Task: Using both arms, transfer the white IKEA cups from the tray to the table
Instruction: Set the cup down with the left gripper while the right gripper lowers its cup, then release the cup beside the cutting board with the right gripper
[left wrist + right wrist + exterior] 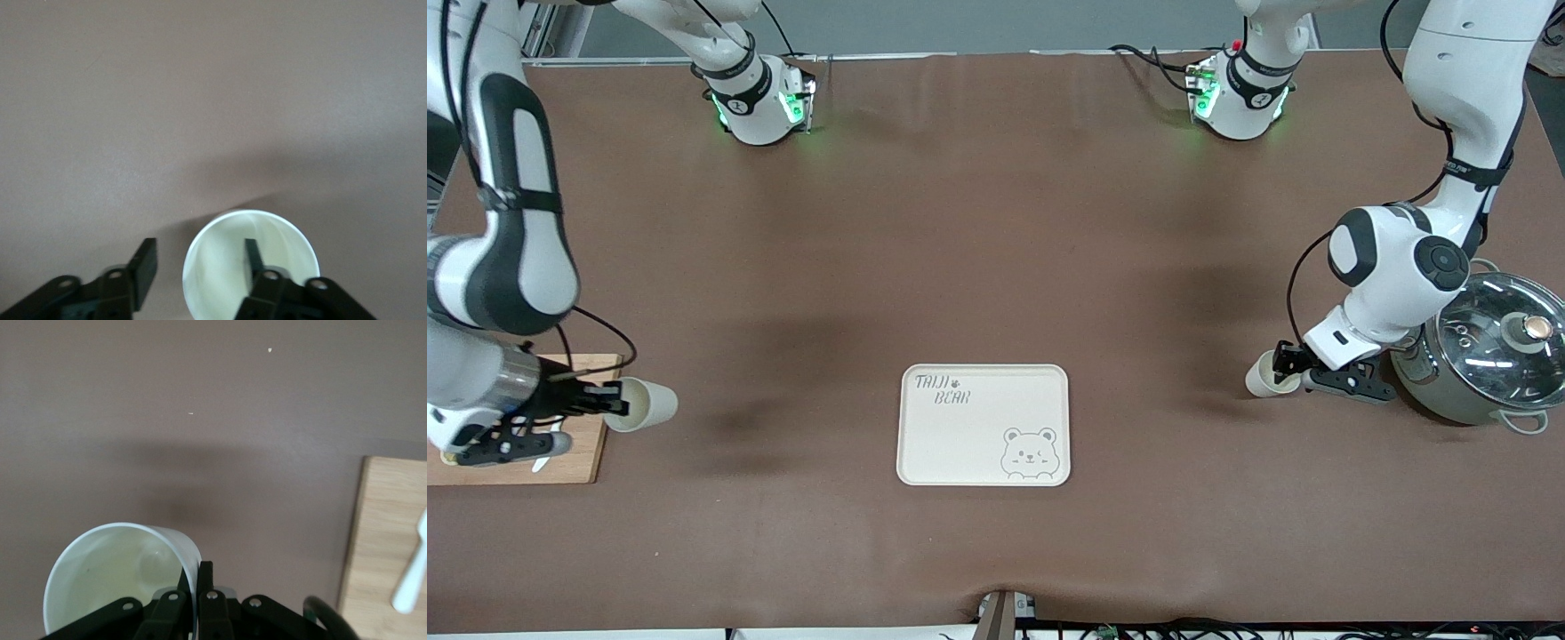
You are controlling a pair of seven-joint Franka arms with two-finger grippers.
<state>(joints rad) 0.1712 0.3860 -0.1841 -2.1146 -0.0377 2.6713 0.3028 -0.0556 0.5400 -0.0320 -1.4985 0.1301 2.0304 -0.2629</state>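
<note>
One white cup (1261,377) stands on the table toward the left arm's end, beside a steel pot. My left gripper (1283,364) is open at its rim. In the left wrist view one finger (251,252) is inside the cup (223,267) and the other finger (145,261) is outside, with the wall between them. My right gripper (615,398) is shut on the wall of the second cup (645,404) and holds it tilted on its side well above the table, beside a wooden board. The right wrist view shows the fingers (207,577) pinching that cup's (107,573) rim.
A cream bear-printed tray (960,444) lies in the middle, near the front camera. A lidded steel pot (1485,364) stands at the left arm's end. A wooden board (583,449) with a white utensil (413,573) lies at the right arm's end.
</note>
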